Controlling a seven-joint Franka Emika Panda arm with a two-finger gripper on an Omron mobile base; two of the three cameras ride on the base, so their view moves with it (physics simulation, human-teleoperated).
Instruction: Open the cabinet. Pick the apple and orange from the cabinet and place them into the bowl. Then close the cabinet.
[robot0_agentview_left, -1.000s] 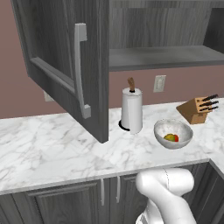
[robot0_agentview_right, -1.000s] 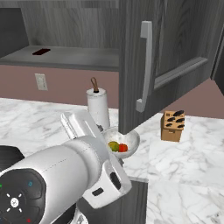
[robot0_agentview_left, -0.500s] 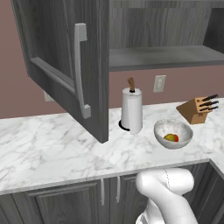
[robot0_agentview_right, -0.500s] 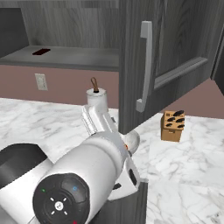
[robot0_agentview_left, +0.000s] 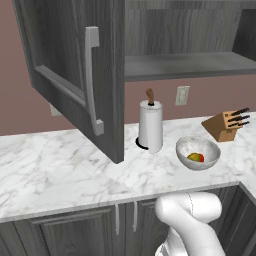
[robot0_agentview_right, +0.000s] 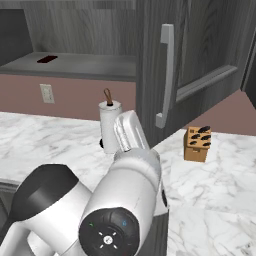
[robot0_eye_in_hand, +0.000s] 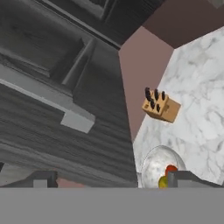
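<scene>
We see the bowl (robot0_agentview_left: 198, 152) on the worktop (robot0_agentview_left: 60, 170), right of the paper-towel roll (robot0_agentview_left: 150, 126), already holding two fruits. The cabinet (robot0_agentview_left: 75, 75) door above the roll stands swung out. Our claw (robot0_eye_in_hand: 111, 178) is spread wide and empty, free to push it shut.

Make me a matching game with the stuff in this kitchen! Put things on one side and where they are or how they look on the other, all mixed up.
Things:
1. cabinet door
2. bowl
3. knife block
4. paper-towel roll

Descriptions:
A. standing upright on the counter, left of the bowl in the left base view
B. swung open over the counter
C. tan wood with dark handles sticking out
D. has red and yellowish fruit inside

Pairs: 1-B, 2-D, 3-C, 4-A
</scene>
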